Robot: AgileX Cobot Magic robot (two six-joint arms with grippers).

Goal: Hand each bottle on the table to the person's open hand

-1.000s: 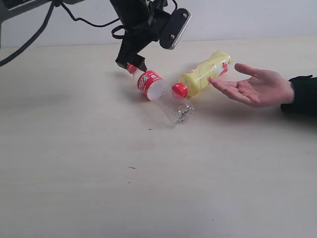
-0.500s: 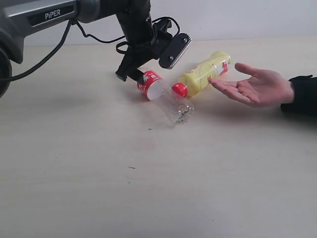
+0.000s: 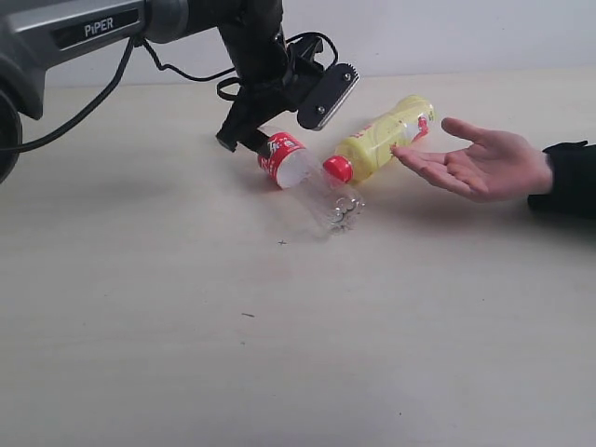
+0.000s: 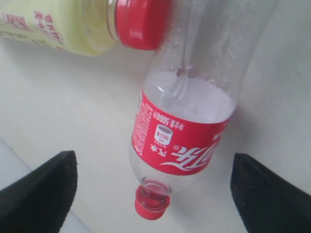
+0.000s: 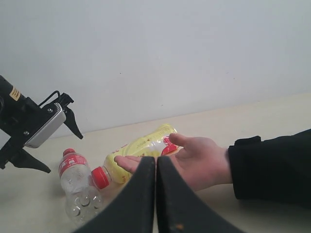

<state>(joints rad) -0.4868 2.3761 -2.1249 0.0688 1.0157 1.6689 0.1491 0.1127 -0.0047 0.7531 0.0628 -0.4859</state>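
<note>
Beige table point(image 3: 140, 354) — left fingers point(image 4: 39, 194) spread wide around the clear bottle point(image 4: 182, 136).

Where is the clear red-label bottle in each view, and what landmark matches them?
Exterior: the clear bottle lies left of centre, in the upper half, cap end at the open jaws.
Left wrist: the clear bottle fills the frame, cap end between the open jaws.
Right wrist: the clear bottle lies beside the yellow bottle, on the side away from the hand.
Shared landmark: the yellow bottle's red cap, close beside it in all three.
</note>
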